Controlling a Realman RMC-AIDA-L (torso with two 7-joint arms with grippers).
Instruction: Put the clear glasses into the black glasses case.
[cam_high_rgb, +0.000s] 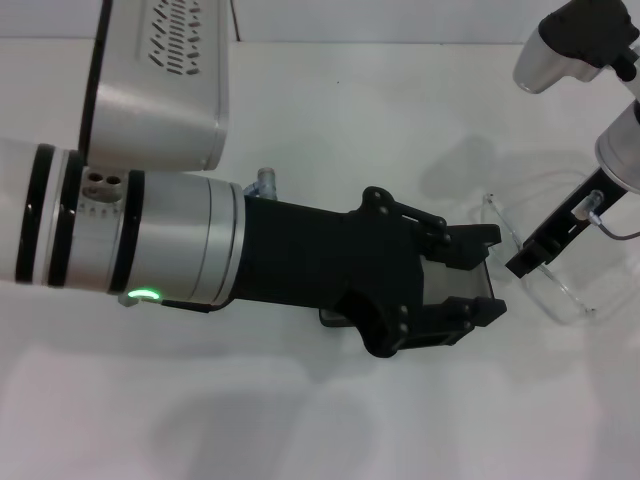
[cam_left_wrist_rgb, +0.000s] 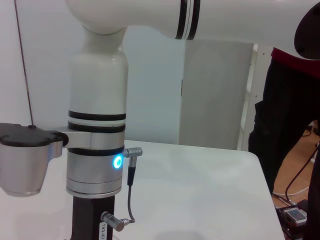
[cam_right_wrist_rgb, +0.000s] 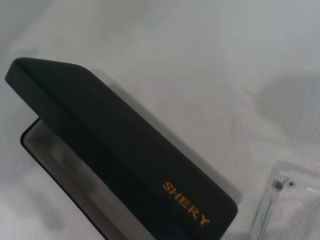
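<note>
Two pincers work the desk (cam_high_rgb: 300, 420): left pincer (cam_high_rgb: 487, 272) part open, high above the black glasses case (cam_right_wrist_rgb: 125, 160); right pincer (cam_high_rgb: 527, 262), fingers unreadable, touches the clear glasses (cam_high_rgb: 560, 290).

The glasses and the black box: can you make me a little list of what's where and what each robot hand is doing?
clear glasses: lying on the white table, outside the case
black glasses case: lid partly up, grey lining showing, nothing seen inside
left gripper: part open, over the case
right gripper: at the glasses' frame
gap: case and glasses lie side by side, apart
</note>
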